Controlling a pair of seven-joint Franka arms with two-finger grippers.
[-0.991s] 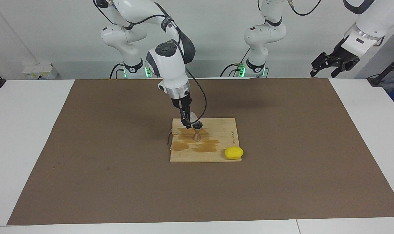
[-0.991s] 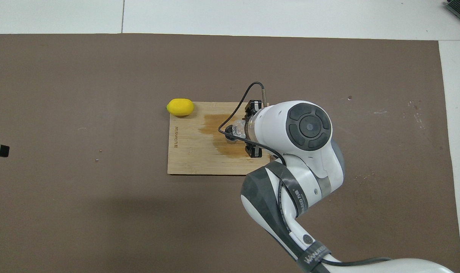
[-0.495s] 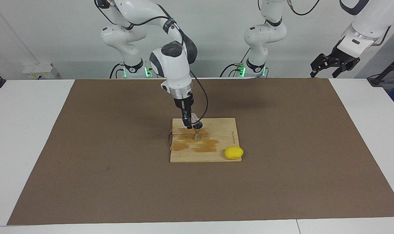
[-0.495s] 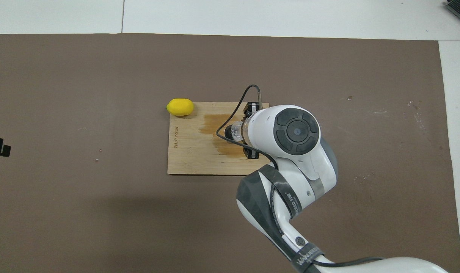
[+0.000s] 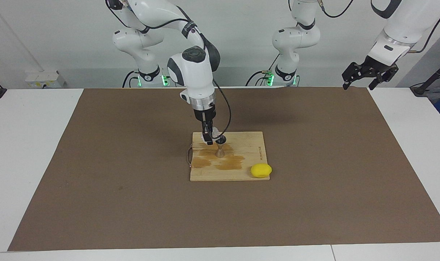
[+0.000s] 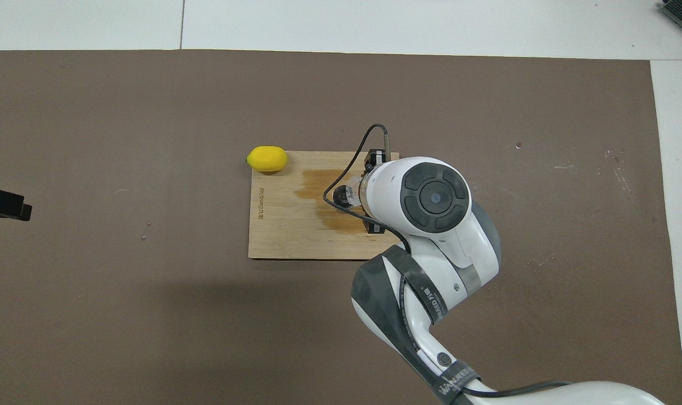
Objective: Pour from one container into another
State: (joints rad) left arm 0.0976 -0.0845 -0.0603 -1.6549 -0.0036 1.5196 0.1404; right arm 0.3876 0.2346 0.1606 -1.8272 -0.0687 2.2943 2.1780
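Glass cup point(image 5: 214, 132), small and clear, sits tipped in the clamped fingers of the right gripper point(image 5: 209, 137), its mouth touching or just above the rim of the steel jigger point(image 5: 220, 148); contact cannot be told. That hourglass jigger stands upright on the wooden board point(image 5: 249, 145), near the board's middle, amid darker wet-looking stains on the wood. At the board's corner farthest from the robots, toward the left arm's end of the table, a yellow lemon point(image 5: 261, 170) rests half on the edge. A thin metal loop point(image 5: 188, 156) sticks out from the board's edge toward the right arm's end. Small writing runs along the board's edge near the lemon, too small to read. Around the board the brown mat point(image 5: 96, 174) lies wide and bare to all four sides. The right arm bears a band with lettering that is only partly legible. The left gripper point(image 5: 361, 74) waits, jaws spread and holding nothing, raised over the middle of the mat's side at its own end.
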